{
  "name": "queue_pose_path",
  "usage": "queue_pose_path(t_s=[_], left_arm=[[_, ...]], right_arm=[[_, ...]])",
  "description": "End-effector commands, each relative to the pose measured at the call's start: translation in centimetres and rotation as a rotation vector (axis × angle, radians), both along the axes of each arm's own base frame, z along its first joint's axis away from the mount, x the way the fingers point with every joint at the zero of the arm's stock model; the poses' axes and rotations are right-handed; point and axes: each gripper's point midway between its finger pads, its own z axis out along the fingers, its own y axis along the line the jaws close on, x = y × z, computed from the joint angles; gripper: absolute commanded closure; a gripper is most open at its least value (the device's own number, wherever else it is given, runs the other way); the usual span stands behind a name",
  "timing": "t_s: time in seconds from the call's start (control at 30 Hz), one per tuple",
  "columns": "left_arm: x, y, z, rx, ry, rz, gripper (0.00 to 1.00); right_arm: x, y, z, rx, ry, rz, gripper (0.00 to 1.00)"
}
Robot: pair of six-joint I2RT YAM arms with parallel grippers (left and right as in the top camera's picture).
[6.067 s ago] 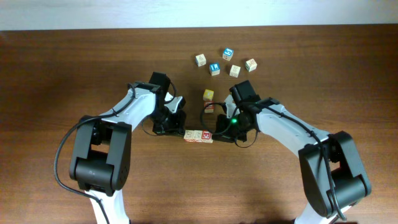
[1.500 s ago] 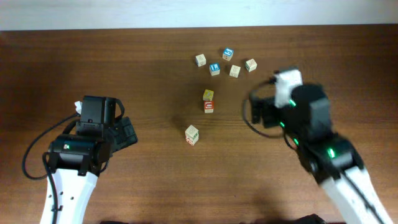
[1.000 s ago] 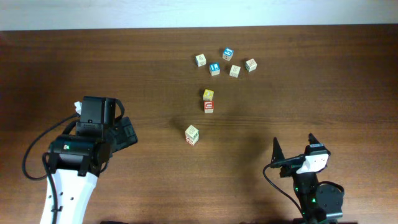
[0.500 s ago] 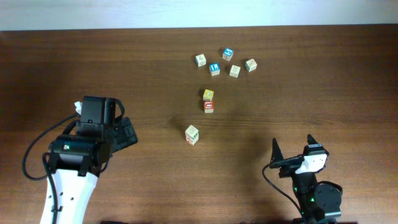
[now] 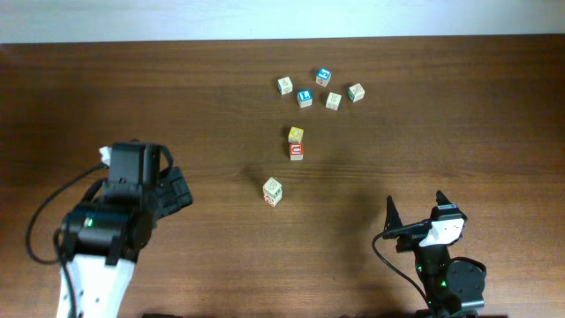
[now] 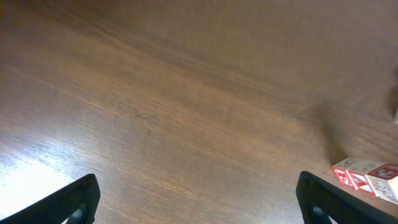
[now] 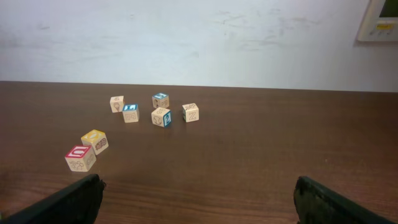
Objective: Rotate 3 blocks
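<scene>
A red-faced block (image 5: 297,151) with a white letter lies mid-table, touching a yellow cube (image 5: 296,134) behind it. A stack of pale beige blocks (image 5: 273,191) sits alone nearer the front; the left wrist view catches it at the right edge (image 6: 367,177), with red print on its faces. More pale blocks (image 5: 284,85) (image 5: 333,101) lie in the far group. My left gripper (image 5: 174,192) is open, well left of the pale stack. My right gripper (image 5: 416,205) is open near the front right, with nothing between its fingers. The right wrist view shows the red block (image 7: 80,157) far ahead on the left.
Two blue-faced cubes (image 5: 324,76) (image 5: 305,97) and a beige cube with green print (image 5: 356,92) sit in the far cluster. A pale wall (image 7: 199,37) rises behind the table's far edge.
Six seconds ago both grippers were at the blocks mid-table; both have since pulled away. In the last half second the left arm shifted slightly toward the front; the right arm stayed still.
</scene>
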Motion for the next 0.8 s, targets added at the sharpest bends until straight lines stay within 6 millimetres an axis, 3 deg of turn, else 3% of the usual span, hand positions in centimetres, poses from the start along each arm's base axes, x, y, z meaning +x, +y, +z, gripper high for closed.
queue_pose_path(t_s=[0.0,0.1,0.2,0.3,0.5,0.67,0.77], left_arm=[[-0.2,1.1,1.9,0.078,-0.183,-0.028,0.01],[1.3,-1.5,2.9,0.171,-0.444,-0.345,0.01],[1.6,-3.6,3.2,0.294,-0.656,-0.556,0.01],[0.9,-3.6,2.0,0.369,-0.781,-0.573,0.01],[-0.3,-2.2,-3.1,0.403,-0.848,-0.515,0.01],[-0.5,-1.4,-5.5,0.420,-0.857,-0.484,0.01],[-0.5,-1.4,-5.5,0.419,-0.855,-0.484,0.01]], right_arm=[[0.0,-0.5,-0.2,-0.007,-0.004,-0.024,0.02],[0.0,-0.5,-0.2,-0.007,-0.004,-0.024,0.02],[0.0,-0.5,-0.2,-0.007,-0.004,-0.024,0.02],[0.0,-0.5,-0.2,-0.007,-0.004,-0.024,0.02],[0.0,-0.5,-0.2,-0.007,-0.004,-0.024,0.02],[0.0,-0.5,-0.2,-0.007,-0.004,-0.024,0.02],[0.0,-0.5,-0.2,-0.007,-0.004,-0.024,0.02]])
